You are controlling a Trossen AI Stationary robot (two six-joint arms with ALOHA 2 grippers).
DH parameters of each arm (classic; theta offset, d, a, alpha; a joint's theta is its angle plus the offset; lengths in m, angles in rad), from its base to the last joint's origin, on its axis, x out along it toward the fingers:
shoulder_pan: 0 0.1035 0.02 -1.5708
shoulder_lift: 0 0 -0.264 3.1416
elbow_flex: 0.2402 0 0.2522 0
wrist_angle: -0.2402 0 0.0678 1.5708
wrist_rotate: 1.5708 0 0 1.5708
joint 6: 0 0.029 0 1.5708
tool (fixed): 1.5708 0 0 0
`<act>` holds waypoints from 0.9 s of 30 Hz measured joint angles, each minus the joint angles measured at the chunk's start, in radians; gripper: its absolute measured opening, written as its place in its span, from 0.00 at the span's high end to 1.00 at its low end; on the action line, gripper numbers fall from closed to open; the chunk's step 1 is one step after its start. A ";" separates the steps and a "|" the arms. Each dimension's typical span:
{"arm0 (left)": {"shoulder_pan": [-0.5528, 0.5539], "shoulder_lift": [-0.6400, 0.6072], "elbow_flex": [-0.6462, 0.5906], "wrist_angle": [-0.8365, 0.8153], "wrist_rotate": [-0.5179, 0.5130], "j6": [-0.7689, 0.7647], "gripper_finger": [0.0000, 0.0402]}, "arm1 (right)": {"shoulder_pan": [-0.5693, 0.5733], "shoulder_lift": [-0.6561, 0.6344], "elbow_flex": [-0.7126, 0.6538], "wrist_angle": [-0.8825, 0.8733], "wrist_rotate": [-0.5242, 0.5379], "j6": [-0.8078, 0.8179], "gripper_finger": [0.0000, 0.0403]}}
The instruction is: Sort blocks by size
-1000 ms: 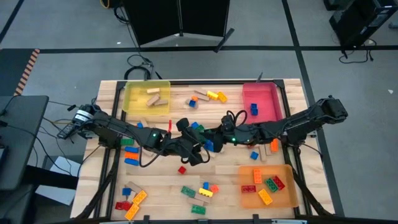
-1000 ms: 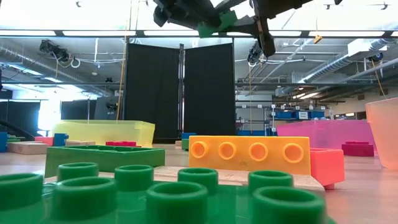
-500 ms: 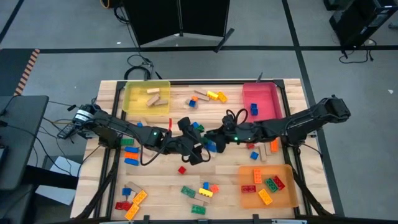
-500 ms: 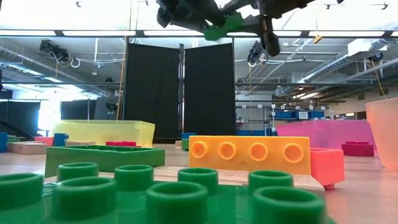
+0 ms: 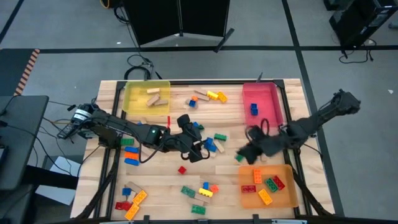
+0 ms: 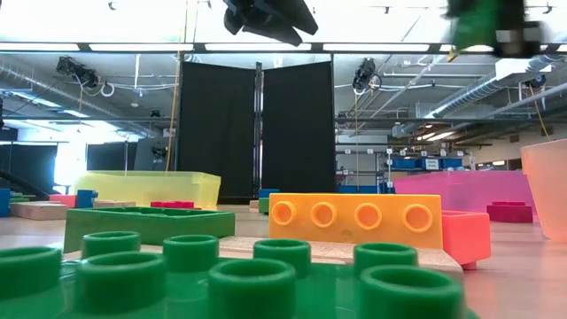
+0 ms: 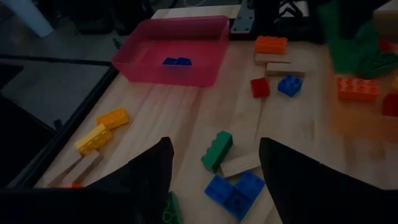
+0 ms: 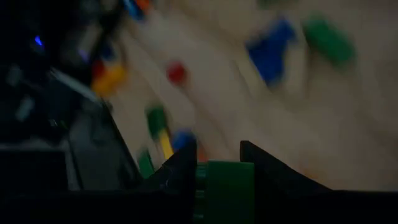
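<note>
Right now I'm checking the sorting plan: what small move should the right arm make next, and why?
Probably carry on toward the orange tray and release there. The right gripper is shut on a green brick just beside that tray's near corner, which already holds similar bricks.

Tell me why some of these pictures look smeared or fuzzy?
Right wrist view: everything streaks with motion blur except the green brick held in the right gripper. Low view: the nearest green studs are out of focus, the orange brick sharp. Left wrist view: dim, the pink tray still clear.
</note>
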 joint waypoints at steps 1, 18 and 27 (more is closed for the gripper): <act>0.000 0.000 0.000 0.004 0.001 0.000 0.39 | 0.037 -0.012 0.000 -0.054 -0.019 0.062 0.73; -0.001 0.000 0.000 0.045 0.004 0.000 0.39 | 0.477 0.216 0.000 -0.253 -0.413 0.616 0.73; -0.001 0.000 0.000 0.045 0.004 0.000 0.39 | 0.507 0.419 0.000 -0.175 -0.516 0.606 0.73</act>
